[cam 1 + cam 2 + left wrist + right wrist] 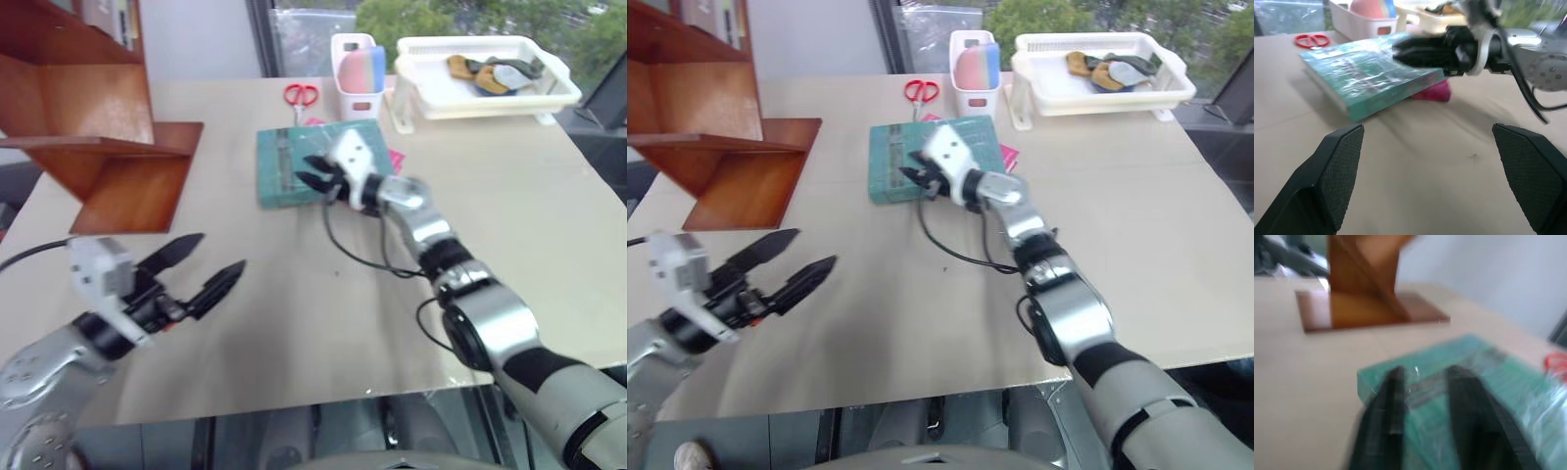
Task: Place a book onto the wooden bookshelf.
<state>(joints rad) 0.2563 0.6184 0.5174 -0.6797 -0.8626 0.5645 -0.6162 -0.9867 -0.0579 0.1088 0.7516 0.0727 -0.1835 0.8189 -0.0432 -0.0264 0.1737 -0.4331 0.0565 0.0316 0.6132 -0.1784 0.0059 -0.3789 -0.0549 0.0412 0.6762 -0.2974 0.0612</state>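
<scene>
A teal book (pixel 312 166) lay flat on the worktop (pixel 519 245) toward its far edge, near the middle, its wrapped cover catching the light. It sat apart from the bookshelf (pixel 108 147), which stood at the far left corner. A pink book (pixel 1432 91) poked out from under the teal one on the side away from the shelf. The right gripper (pixel 315 174) hung over the teal book with its two black fingers (pixel 1393 401) partly apart and nothing between them; whether they touched the cover could not be told. The left gripper (pixel 208 262) hovered above the near left part of the worktop, its fingers spread wide and empty, pointing toward the book. Behind the book, along the far edge, were red scissors (pixel 301 95), a small white holder (pixel 357 69) with pink and blue items, and a white basket tray (pixel 485 73) at the far right holding several small objects.
</scene>
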